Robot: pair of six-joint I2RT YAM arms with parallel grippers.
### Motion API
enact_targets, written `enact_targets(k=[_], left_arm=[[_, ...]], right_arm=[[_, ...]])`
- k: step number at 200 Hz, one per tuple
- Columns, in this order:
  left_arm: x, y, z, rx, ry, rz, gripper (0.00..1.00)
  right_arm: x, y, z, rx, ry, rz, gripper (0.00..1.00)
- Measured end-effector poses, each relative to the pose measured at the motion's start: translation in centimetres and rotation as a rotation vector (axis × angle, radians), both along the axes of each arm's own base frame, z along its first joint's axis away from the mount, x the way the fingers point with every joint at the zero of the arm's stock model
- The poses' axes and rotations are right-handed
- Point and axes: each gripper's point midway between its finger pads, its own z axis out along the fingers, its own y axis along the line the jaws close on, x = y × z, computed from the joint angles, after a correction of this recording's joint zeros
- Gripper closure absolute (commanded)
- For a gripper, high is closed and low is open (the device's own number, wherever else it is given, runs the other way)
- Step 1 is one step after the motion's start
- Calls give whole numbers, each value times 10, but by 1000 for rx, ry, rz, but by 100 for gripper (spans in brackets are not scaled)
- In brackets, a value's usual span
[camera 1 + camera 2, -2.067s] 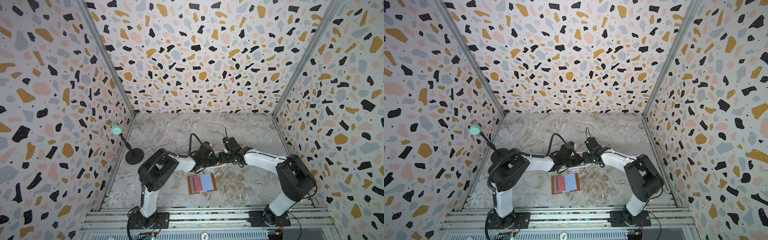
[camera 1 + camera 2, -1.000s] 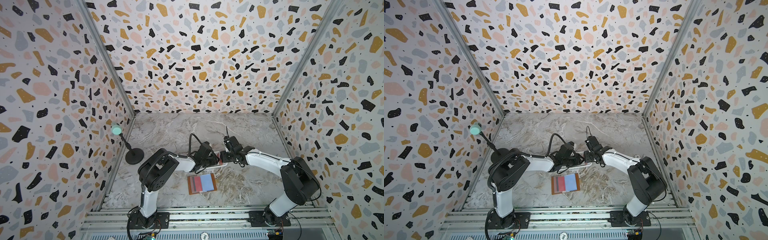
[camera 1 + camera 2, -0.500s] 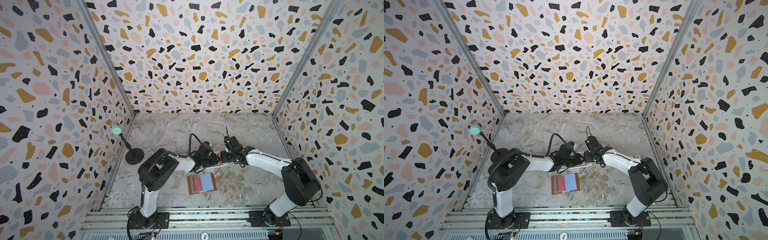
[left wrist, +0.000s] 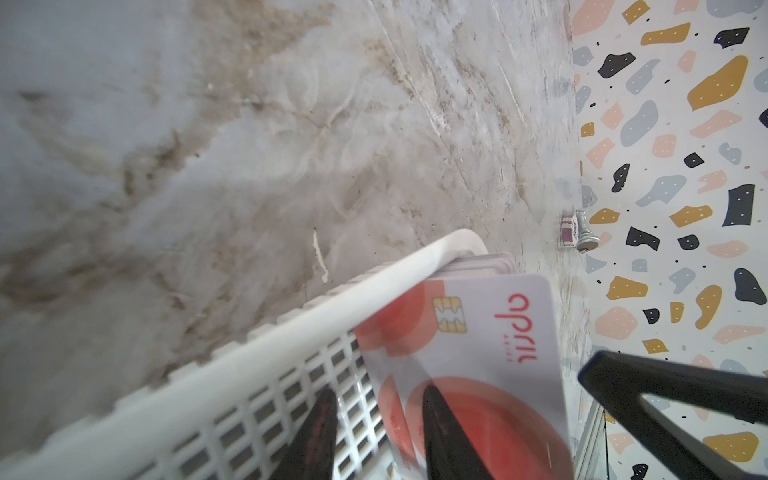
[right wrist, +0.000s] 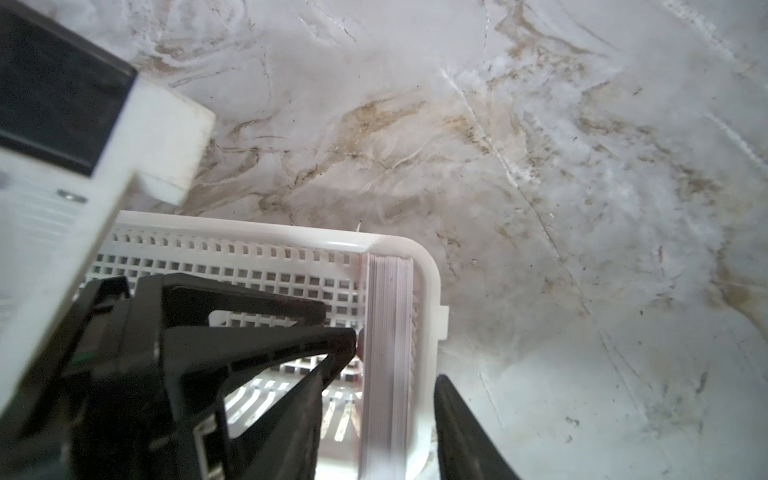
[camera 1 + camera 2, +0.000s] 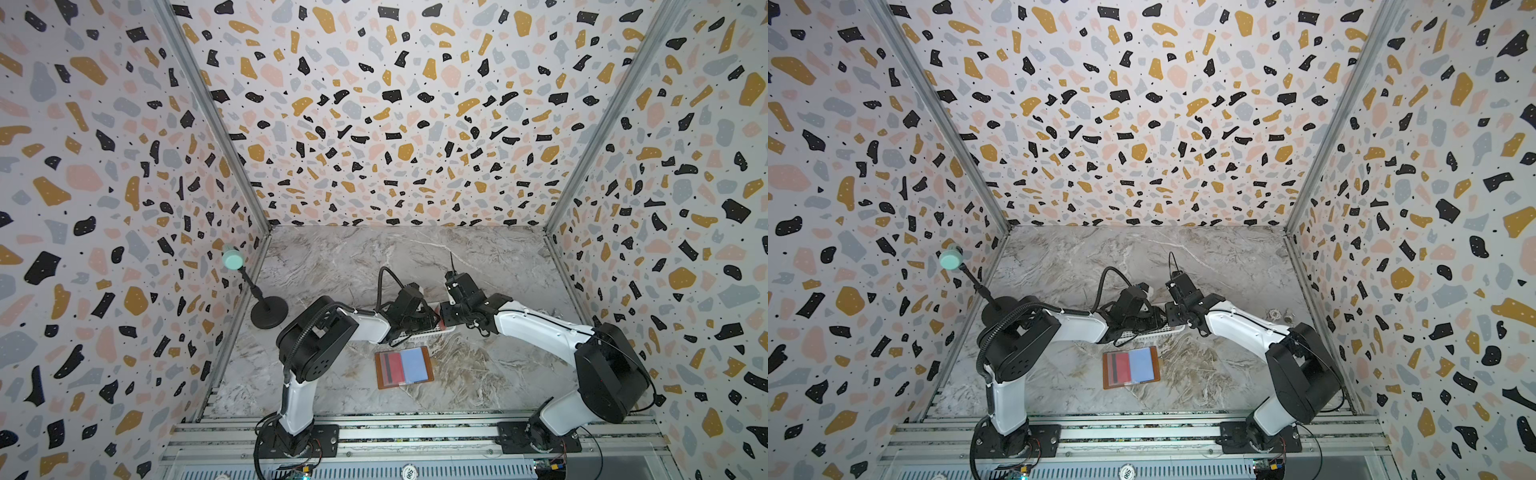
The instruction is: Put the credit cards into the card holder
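Note:
The card holder [image 6: 404, 367] [image 6: 1131, 367] lies open and flat on the marble, tan-edged, with a red and a pale blue panel showing. Behind it, both grippers meet over a white basket [image 6: 446, 329]. The credit cards [image 5: 388, 316] stand on edge as a stack against the basket's end wall. The front card [image 4: 478, 332] leans away from the stack. My left gripper [image 4: 378, 390] [image 6: 428, 318] is open, one finger over that card's face and the card's edge between the jaws. My right gripper [image 5: 386, 374] [image 6: 442, 320] is open, straddling the stack and the end wall.
A black stand with a teal head [image 6: 232, 259] is at the left wall. Small metal bits [image 6: 1279, 314] [image 4: 575, 232] lie by the right wall. The basket's rim [image 4: 291, 332] [image 5: 249, 232] runs close under both grippers. Patterned walls close three sides.
The right gripper's jaws have narrowed around the card stack and basket wall. Both arms have stayed over the basket, the left barely shifting, the right rising a little. The card holder has not moved.

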Motion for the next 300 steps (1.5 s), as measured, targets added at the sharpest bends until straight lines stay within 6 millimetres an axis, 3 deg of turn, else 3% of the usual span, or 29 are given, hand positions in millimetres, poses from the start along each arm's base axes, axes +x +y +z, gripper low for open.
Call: enact_targets(k=[58, 140, 300], left_arm=[[0, 0, 0, -2, -2, 0, 62], [0, -1, 0, -2, -2, -1, 63], [-4, 5, 3, 11, 6, 4, 63]], right_arm=[[-1, 3, 2, 5, -1, 3, 76], [-1, 4, -9, -10, 21, 2, 89], [0, 7, -6, 4, 25, -8, 99]])
